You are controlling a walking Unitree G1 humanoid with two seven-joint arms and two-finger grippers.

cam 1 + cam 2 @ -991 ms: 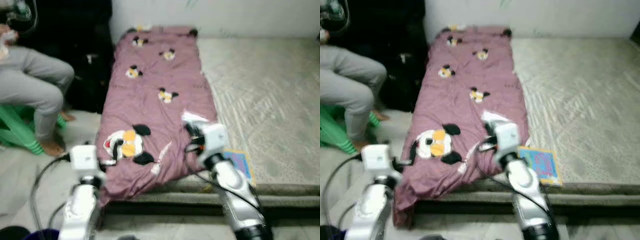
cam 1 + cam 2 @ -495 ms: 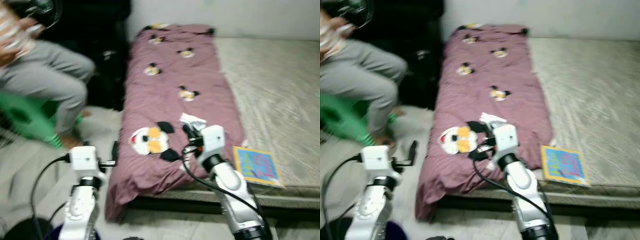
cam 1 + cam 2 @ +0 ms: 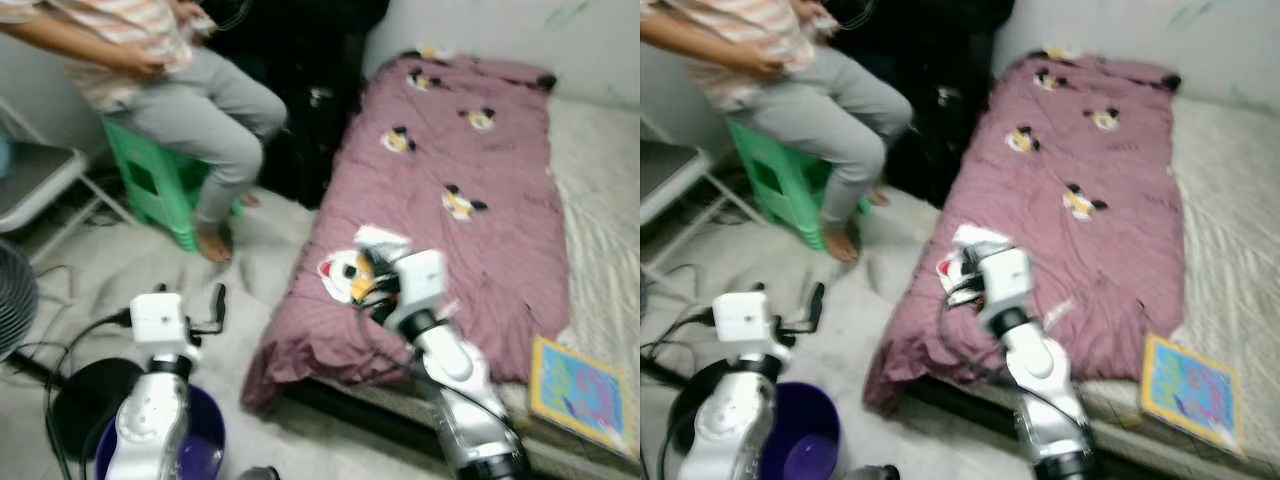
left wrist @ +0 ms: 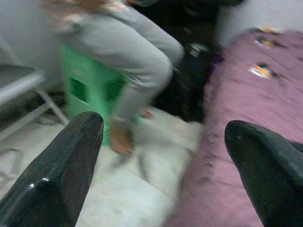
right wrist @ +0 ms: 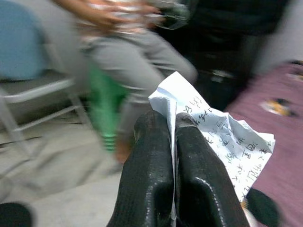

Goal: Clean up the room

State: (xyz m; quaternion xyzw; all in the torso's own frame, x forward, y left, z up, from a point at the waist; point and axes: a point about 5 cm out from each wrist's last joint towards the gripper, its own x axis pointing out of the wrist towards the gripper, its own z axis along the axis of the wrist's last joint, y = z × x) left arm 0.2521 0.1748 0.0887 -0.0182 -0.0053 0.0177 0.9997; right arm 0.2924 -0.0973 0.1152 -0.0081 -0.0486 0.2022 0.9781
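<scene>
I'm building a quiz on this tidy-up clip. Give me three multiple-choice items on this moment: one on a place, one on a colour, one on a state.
1. Where is the colourful book?
A. on the bare mattress near its front edge
B. on the green stool
C. in the purple bin

2. What colour is the blanket?
A. blue
B. mauve-pink
C. yellow

3. How is the right end effector?
A. wide open
B. shut on crumpled paper
C. shut on a sock

Answers: 1 A, the book lies on the mattress beside the blanket. 2 B, both eye views show mauve-pink cloth with cartoon prints. 3 B, the right wrist view shows its fingers pinching the printed paper.
</scene>
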